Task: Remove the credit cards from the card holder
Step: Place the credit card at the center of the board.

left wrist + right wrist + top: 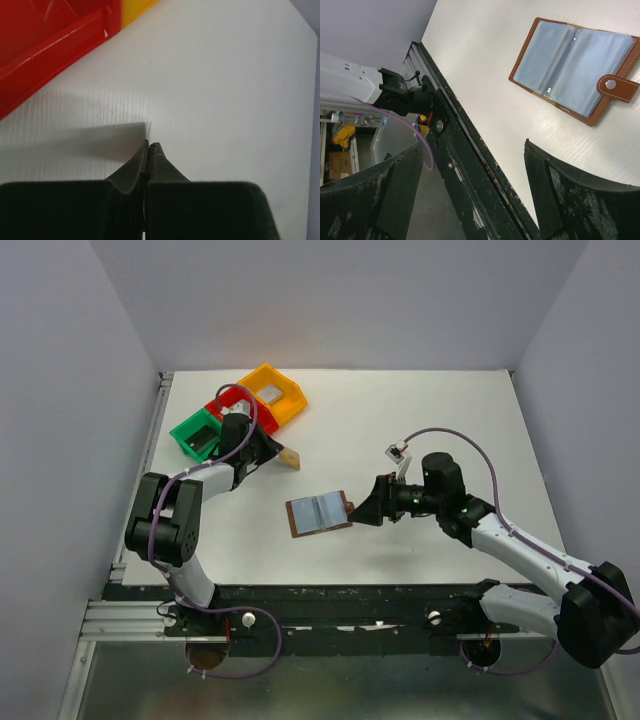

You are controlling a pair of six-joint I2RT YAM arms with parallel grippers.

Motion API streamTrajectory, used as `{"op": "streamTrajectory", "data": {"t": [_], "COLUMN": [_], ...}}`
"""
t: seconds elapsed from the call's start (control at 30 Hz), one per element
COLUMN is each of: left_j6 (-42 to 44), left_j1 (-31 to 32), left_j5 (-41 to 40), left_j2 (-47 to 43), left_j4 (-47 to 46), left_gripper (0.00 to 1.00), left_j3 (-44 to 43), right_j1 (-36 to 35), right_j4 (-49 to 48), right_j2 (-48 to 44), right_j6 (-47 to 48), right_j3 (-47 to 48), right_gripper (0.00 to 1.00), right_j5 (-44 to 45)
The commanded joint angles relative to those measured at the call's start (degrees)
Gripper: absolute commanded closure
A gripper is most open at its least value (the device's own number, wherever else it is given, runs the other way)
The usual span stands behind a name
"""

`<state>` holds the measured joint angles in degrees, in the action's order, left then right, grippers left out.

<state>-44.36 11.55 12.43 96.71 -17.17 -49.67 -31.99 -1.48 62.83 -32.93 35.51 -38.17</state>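
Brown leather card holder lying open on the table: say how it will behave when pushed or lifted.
The brown leather card holder lies thin and flat, so it would probably slide rather than tip. Its centre fold suggests it would flop shut if lifted by one edge. The small snap tab likely bends.

Side by side near the white table's (430,410) far-left corner, a green bin (181,432), red bin (218,406) and yellow bin (262,373)
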Motion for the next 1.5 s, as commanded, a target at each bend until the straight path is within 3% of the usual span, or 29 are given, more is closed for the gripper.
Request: {"op": "streamTrajectory", "data": {"t": [0.0,0.5,0.83,1.47], "left_j6": [1.7,4.0,5.4,8.9], "left_j1": [-1.5,-3.3,-3.7,-6.3], "left_j5": [0.6,7.2,7.8,6.1], "left_j2": [3.5,9.2,8.9,3.8], "left_j4": [-1.4,-1.6,-1.0,3.9], "left_gripper": [1.0,0.96,0.77,0.55], "left_j3": [-4.6,-7.1,-6.5,-7.8], "right_j1": [-0.3,-0.3,-0.3,-0.3], "right_j4": [-2.0,-0.8,-0.2,1.3], "right_j2": [1.1,3.1,3.2,3.4], "right_j6": [0.2,1.2,1.1,1.7], "right_j3": [-0.4,0.7,0.7,1.2], "right_gripper": [0.12,0.12,0.12,0.11], "right_j5": [-2.2,-2.3,-2.0,0.5]}}
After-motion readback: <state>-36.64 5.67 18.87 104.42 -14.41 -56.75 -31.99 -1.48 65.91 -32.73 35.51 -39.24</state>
